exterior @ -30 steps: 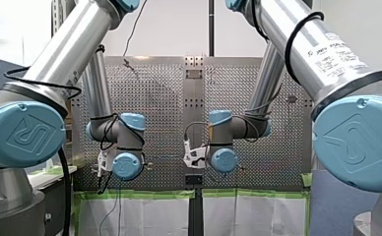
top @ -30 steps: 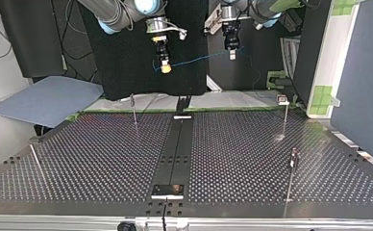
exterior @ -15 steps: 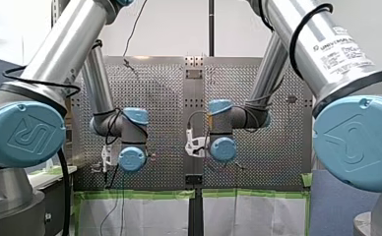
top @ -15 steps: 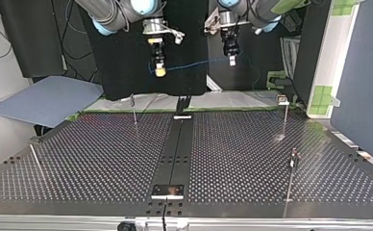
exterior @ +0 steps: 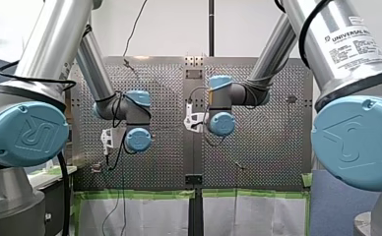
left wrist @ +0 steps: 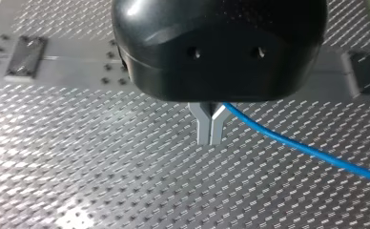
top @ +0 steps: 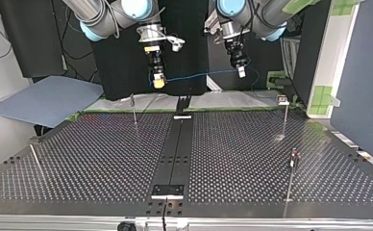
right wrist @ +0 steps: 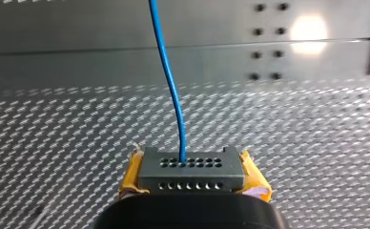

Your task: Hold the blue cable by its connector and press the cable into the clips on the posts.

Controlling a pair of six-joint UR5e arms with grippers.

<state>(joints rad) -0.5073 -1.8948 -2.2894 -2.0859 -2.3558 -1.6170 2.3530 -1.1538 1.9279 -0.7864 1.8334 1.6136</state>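
Right tool [right wrist: 192, 181], yellow pads clamped on grey connector [right wrist: 191, 168]; left tool [left wrist: 210, 130], metal fingers closed around blue cable [left wrist: 288, 143]; both in front of upright metal board.

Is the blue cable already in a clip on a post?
No: the blue cable hangs in the air between my right gripper and my left gripper.

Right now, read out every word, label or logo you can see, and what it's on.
"UNIVERSAL ROB", cut off: label on my right arm, front view.
"UR" logo: blue joint cap of my left arm.
Label's smaller print: too blurred to read.
Other views: none.
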